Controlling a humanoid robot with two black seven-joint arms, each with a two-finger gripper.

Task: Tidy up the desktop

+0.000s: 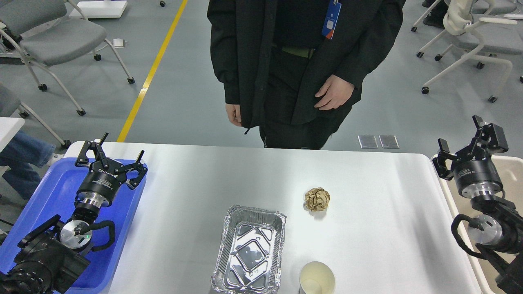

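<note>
The white desktop [196,192] carries three loose items. An empty foil tray [249,255] lies near the front centre. A crumpled brown paper ball [317,199] sits to its upper right. A paper cup [317,279] stands at the front edge, partly cut off. My left gripper [121,152] hovers open over the blue plastic tray [53,188] at the table's left end, holding nothing. My right gripper [461,137] is open above the beige bin [512,171] at the right end, also holding nothing.
A person in black [294,69] stands just behind the table's far edge, hands down. Office chairs [53,41] stand on the floor at back left and back right. A seated person's leg [20,157] shows at the far left.
</note>
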